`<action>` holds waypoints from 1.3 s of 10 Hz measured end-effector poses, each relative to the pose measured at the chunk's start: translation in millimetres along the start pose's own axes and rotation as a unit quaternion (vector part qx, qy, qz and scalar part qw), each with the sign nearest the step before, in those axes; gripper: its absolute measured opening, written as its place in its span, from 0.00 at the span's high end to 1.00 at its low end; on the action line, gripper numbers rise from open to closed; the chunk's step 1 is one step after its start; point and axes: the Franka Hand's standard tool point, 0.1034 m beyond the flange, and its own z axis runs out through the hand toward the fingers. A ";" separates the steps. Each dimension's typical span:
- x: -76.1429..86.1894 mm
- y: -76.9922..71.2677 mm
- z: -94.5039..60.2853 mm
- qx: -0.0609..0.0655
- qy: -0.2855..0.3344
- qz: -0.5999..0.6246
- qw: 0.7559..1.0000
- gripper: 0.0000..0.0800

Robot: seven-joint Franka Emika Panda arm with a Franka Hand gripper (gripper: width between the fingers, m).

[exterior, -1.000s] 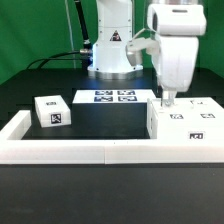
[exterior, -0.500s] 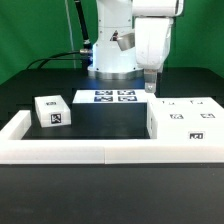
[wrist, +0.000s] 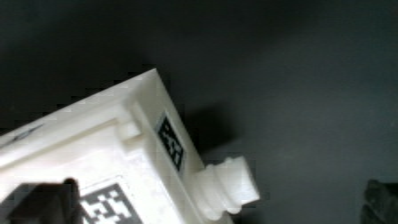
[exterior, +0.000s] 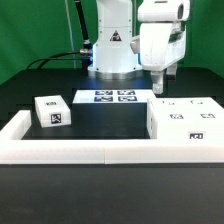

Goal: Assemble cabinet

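**Gripper raised clear of the cabinet body, nothing in hand**

*Exterior view.* The two-finger gripper (exterior: pixel 158 84) hangs above the far edge of the large white box-shaped plastic cabinet body (exterior: pixel 185 122), apart from it. A second ago its fingers were down on the cabinet's top. Half a second ago they had risen and swung toward the exterior view's left, and now they are back over that far edge, lifted. The cabinet body has not shifted and sits just behind the low white rail (exterior: pixel 80 152) bordering the black table (exterior: pixel 100 122). This suggests that a press or placement on the cabinet is finished and the arm is free for another part. That part is probably the small white tagged cube (exterior: pixel 52 112), lying well apart from the cabinet toward the exterior view's left. The marker board (exterior: pixel 114 97) lies behind the cabinet on that same side.

*Wrist view.* A blurred corner of the cabinet body (wrist: pixel 89 150) shows, with a short white peg (wrist: pixel 226 182) jutting from it over the dark table. Two dark shapes at opposite edges are taken for the fingertips (wrist: pixel 36 195) — spread wide, gripping nothing.

*Markings.* The cabinet, cube and board carry black-and-white square tags (wrist: pixel 171 140). No writing can be read. A triangular sign on the arm's white pedestal (exterior: pixel 117 40) is too small to make out.
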 end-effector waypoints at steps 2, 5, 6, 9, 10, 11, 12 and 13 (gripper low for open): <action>0.1 -0.3 0.5 0.001 0.001 0.064 0.998 0.00; -4.7 -5.4 6.5 -0.001 0.025 0.281 0.959 0.00; -1.3 -6.3 7.2 -0.003 0.030 0.325 0.945 0.00; 1.2 -9.1 8.1 0.011 0.035 0.419 0.907 0.00; 2.5 -10.0 8.1 0.015 0.036 0.446 0.894 0.00; 3.2 -10.5 8.1 0.016 0.037 0.457 0.889 0.00; 4.2 -11.5 8.5 0.021 0.037 0.495 0.868 0.00; 9.6 -14.8 11.9 0.019 0.039 0.510 0.859 0.00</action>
